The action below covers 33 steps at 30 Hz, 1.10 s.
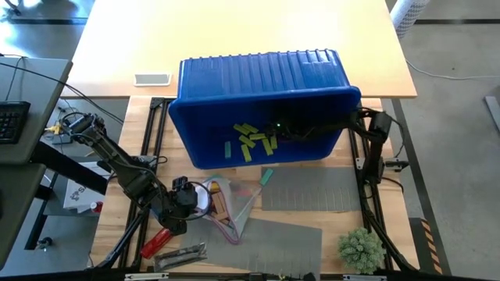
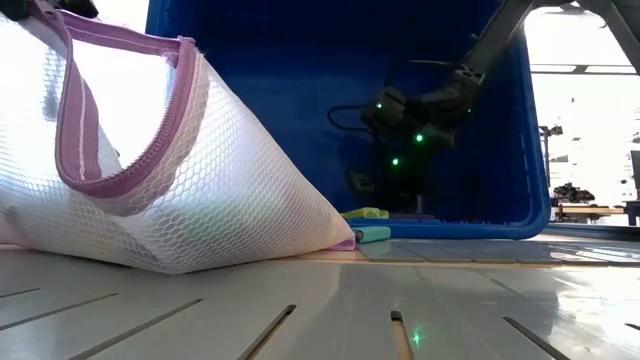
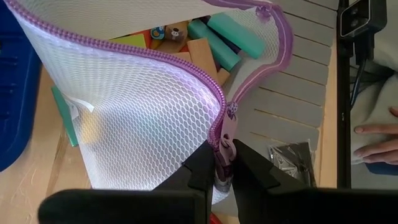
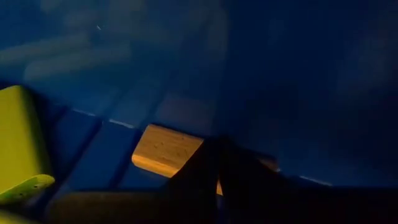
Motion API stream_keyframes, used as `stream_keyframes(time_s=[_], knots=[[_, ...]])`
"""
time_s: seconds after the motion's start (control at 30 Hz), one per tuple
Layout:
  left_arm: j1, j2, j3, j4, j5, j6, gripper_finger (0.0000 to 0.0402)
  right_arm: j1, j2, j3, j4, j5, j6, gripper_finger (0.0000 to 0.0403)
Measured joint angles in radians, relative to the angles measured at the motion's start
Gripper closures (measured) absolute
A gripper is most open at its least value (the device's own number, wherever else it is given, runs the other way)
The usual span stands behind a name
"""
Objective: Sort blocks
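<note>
Both grippers closed; left gripper point(image 3: 224, 171) pinches bag's edge point(image 3: 219, 134).

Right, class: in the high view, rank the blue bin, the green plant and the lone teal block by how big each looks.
1. Blue bin, by far the largest.
2. Green plant.
3. Teal block, the smallest.
All three rest at about table level, so nearness to the camera hardly affects the order.

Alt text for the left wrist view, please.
The left gripper is shut on the purple zipper edge of a white mesh bag, holding it open; teal blocks and tan blocks lie inside.
</note>
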Motion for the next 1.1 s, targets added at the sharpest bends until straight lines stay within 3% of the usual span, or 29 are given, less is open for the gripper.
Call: stream_keyframes(time_s=[0.23,0.47,0.77,0.9,1.1], knots=[[0.000,0.000,0.000,0.000,-0.003,0.000,0.0378,0.067,-0.118,-0.005,-0.128,-0.145,0.002,0.0403],[0.000,0.000,0.000,0.000,-0.003,0.000,0.0378,0.136,-0.283,-0.005,-0.123,-0.116,-0.141,0.0403],[0.000,0.000,0.000,0.000,-0.004,0.000,0.0378,0.282,-0.337,-0.004,-0.065,-0.111,-0.591,0.0402],[0.000,0.000,0.000,-0.001,-0.004,0.000,0.0378,0.347,-0.338,-0.004,-0.162,-0.118,-0.537,0.0383],[0.000,0.000,0.000,-0.001,-0.004,0.000,0.0378,0.453,-0.343,-0.030,-0.164,-0.120,-0.455,0.0313]])
